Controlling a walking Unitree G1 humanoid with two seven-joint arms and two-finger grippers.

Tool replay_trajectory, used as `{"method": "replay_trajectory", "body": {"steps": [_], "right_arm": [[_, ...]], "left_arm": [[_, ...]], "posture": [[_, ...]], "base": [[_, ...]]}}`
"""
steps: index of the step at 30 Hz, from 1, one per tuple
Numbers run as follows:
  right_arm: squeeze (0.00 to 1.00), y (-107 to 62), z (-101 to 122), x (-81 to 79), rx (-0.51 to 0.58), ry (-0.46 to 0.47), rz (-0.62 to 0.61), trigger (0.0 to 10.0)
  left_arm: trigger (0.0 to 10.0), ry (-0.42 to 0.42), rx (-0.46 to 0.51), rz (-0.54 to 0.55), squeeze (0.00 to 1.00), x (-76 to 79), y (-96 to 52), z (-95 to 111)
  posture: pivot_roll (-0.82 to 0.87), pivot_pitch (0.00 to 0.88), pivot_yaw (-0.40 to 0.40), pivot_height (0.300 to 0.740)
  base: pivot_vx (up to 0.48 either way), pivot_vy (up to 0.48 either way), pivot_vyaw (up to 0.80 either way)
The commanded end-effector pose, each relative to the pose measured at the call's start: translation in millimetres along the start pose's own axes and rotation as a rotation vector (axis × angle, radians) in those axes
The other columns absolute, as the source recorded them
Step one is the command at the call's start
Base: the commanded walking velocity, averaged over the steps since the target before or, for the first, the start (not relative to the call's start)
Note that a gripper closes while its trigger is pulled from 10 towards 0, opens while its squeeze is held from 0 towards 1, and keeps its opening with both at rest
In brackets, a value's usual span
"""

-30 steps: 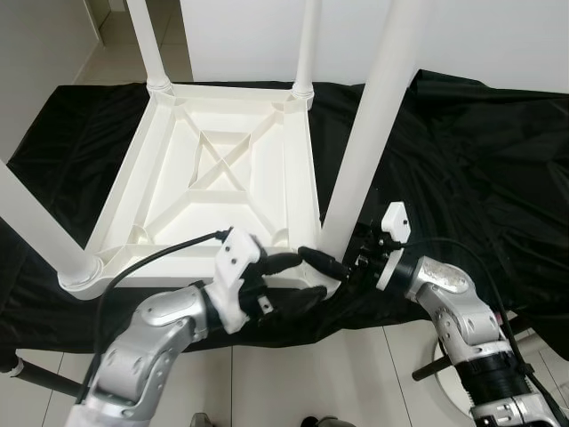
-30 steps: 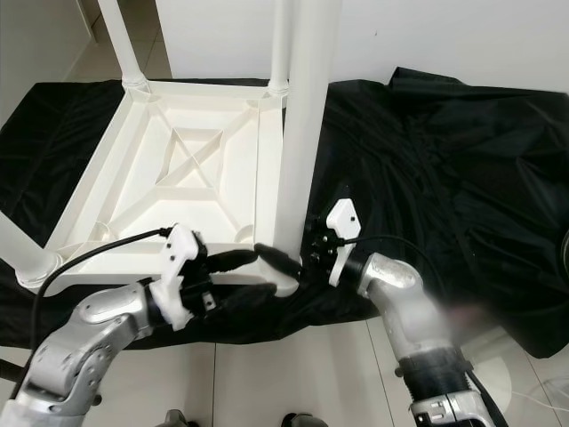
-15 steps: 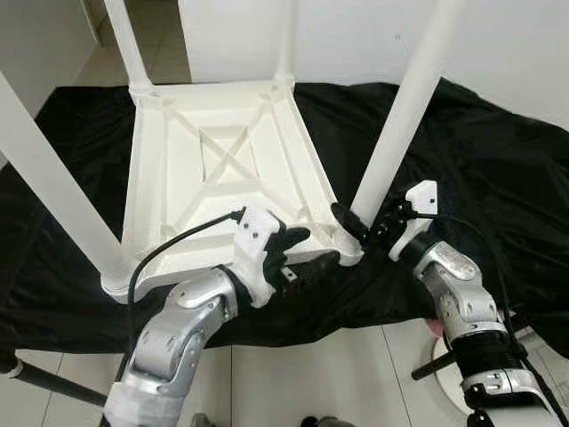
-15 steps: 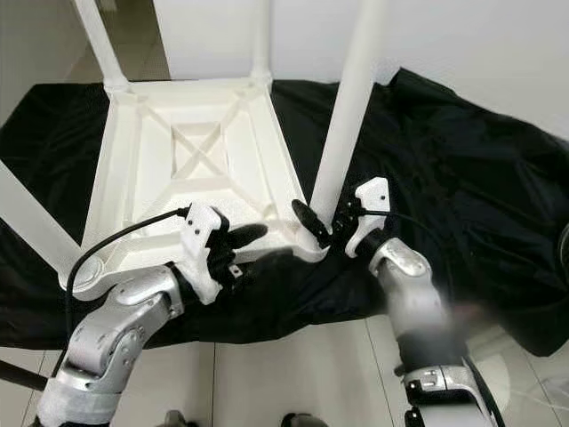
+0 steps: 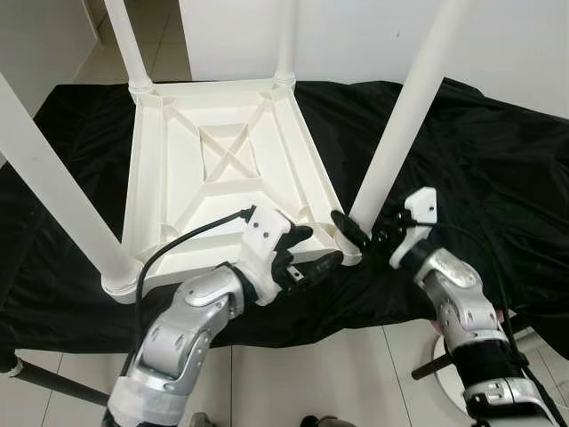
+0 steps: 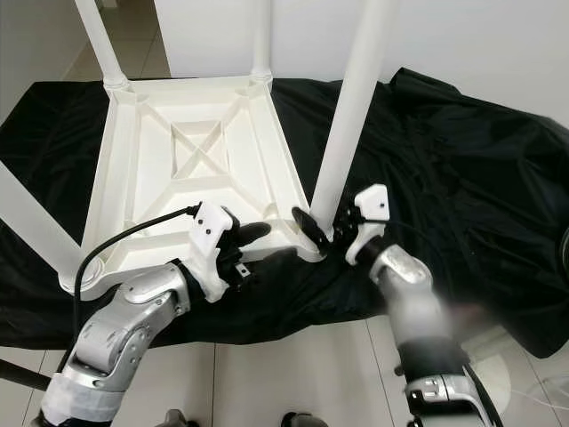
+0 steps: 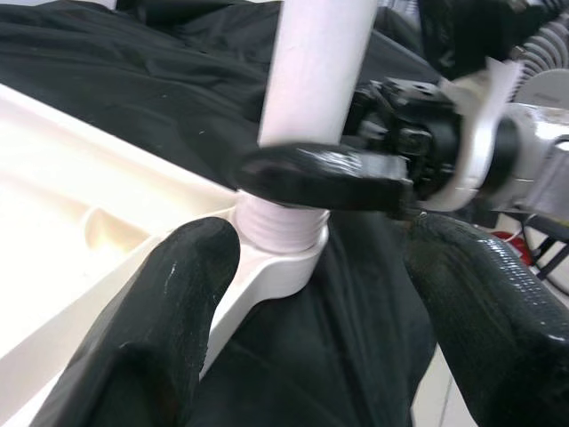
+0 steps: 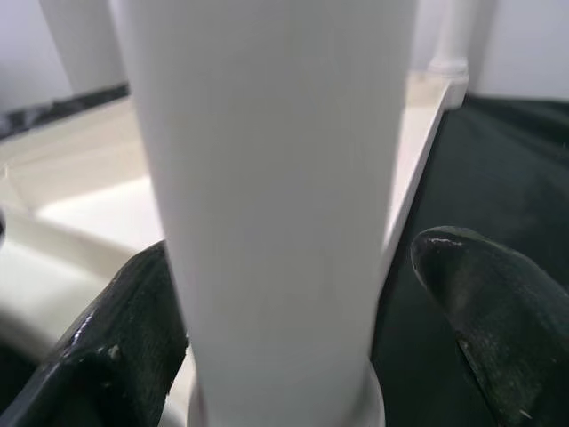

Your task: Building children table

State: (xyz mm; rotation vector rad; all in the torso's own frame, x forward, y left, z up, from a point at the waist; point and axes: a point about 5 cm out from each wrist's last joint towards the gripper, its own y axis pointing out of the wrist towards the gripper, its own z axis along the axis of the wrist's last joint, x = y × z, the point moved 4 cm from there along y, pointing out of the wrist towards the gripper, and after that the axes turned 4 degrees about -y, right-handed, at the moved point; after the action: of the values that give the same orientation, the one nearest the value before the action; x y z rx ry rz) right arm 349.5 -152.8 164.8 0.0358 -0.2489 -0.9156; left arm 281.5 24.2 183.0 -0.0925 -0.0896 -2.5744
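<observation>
**Q:** Where is the table, and how does it lie?

**A:** A white plastic table point(image 5: 222, 169) lies upside down on a black cloth point(image 5: 498, 160) spread over a raised worktop. Its ribbed underside faces up, and four white legs rise from the corners. The leg point(image 5: 396, 124) at the near right corner is the one between the robot's two arms.

**Q:** Where are the grippers relative to that leg?

**A:** The right gripper point(image 5: 356, 233) sits at the base of the leg, just above its socket. The right wrist view shows one black finger point(image 8: 133, 338) on each side of the leg, spread apart around it; whether they press on it cannot be told. The left gripper point(image 5: 311, 253) is at the table's near edge, just left of the same corner. Its fingers point(image 7: 178, 320) are spread wide, one against the table's rim and the other out over the cloth, clasping nothing.
</observation>
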Motion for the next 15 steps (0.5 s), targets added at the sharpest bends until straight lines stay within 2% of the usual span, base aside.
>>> {"method": "replay_trajectory", "body": {"steps": [1, 2, 3, 4, 5, 15], "right_arm": [[0.00, -2.2, 1.9, -0.1, -0.003, -0.037, 0.017, 10.0], [0.00, -2.9, 1.8, -0.1, -0.008, -0.049, 0.026, 5.8], [0.00, -2.9, 1.8, -0.1, -0.008, -0.049, 0.026, 5.8], [0.00, -3.1, 2.1, 0.1, -0.012, -0.057, 0.034, 1.3], [0.00, -3.0, 2.5, 0.6, -0.014, -0.063, 0.038, 0.0], [0.00, 0.8, 7.3, 1.2, 0.001, -0.074, 0.030, 0.0]], "left_arm": [[10.0, 0.006, 0.007, -0.022, 0.00, 4.1, -0.7, 0.1], [10.0, -0.002, 0.013, -0.017, 0.00, 2.8, -1.1, 1.3], [10.0, -0.002, 0.013, -0.017, 0.00, 2.8, -1.1, 1.3], [10.0, -0.006, 0.016, -0.011, 0.00, 1.9, -1.1, 2.0], [10.0, -0.007, 0.018, -0.007, 0.00, 1.5, -0.8, 2.3], [10.0, 0.009, 0.024, 0.008, 0.00, 2.0, 1.6, 2.1]], "posture": [[-0.05, 0.118, -0.011, 0.740], [-0.05, 0.116, -0.010, 0.740], [-0.05, 0.116, -0.010, 0.740], [-0.05, 0.114, -0.012, 0.740], [-0.05, 0.111, -0.015, 0.740], [-0.04, 0.098, -0.026, 0.740]], "base": [[0.000, 0.000, 0.00], [0.000, 0.000, 0.00], [0.000, 0.000, 0.00], [0.000, 0.000, 0.00], [0.000, 0.000, 0.00], [0.000, 0.000, 0.00]]}}
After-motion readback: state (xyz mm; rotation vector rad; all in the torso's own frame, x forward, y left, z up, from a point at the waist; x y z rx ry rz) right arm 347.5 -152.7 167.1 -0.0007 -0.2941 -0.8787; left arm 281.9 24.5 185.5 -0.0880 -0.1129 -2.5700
